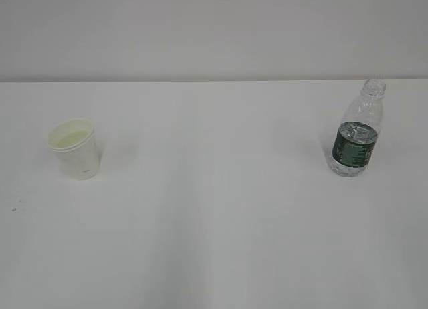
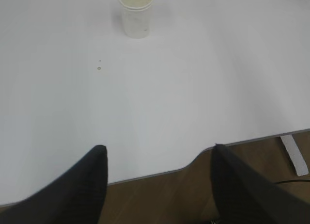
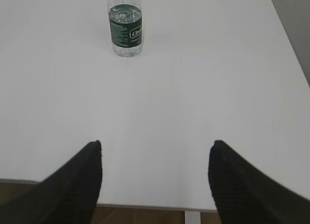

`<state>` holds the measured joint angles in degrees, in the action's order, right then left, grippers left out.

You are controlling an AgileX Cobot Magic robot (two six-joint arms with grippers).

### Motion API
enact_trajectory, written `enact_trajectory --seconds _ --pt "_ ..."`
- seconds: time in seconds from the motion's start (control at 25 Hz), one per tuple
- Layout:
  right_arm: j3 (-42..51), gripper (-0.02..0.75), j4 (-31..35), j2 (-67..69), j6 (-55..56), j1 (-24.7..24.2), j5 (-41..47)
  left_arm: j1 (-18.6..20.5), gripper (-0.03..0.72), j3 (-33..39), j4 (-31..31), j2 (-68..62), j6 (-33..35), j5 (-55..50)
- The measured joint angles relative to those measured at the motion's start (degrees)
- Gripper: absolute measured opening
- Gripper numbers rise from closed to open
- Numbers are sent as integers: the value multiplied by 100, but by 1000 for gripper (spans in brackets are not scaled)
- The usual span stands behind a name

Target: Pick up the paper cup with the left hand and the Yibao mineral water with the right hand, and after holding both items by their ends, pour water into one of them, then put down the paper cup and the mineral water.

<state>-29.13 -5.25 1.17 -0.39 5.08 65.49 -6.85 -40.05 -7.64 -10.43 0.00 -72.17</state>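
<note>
While both stand upright, white paper cup (image 1: 74,148), green-banded Yibao mineral water (image 1: 355,134) capless — left hand (image 2: 157,158), right hand (image 3: 156,153) spread wide.

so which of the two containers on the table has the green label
The Yibao mineral water, the clear capless bottle standing on the right. The paper cup on the left is plain white.

Your left hand (image 2: 157,158) has its two black fingers (image 2: 82,185) spread wide apart, holding nothing. Your right hand (image 3: 155,158) is the same, its fingers (image 3: 77,180) wide and empty.
</note>
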Motion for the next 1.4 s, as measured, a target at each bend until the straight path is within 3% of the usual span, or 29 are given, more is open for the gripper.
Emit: enact_trajectory --seconds 0.4,1.4 --pt "0 518 0 0 0 0 0 0 475 26 150 0 -99 0" --pt "0 518 0 0 0 0 -4 0 474 1025 146 0 -143 842"
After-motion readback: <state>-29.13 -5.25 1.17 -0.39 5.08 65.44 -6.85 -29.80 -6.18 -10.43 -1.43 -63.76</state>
